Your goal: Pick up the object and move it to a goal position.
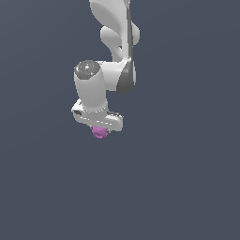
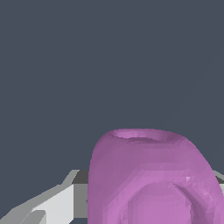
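The object [image 1: 99, 132] is a small magenta-purple lumpy blob that peeks out from under the white hand of my gripper [image 1: 98, 123] in the exterior view. The hand hides the fingers there. In the wrist view the object [image 2: 148, 175] looms large, with a ring-like face and a hollow top. It sits between the two grey-white fingers [image 2: 48, 205], one on each side and close against it. The gripper appears shut on the object.
The white arm [image 1: 117, 42] reaches in from the top of the exterior view. Around it is only a plain dark blue-grey surface [image 1: 187, 178] with no other objects or edges in sight.
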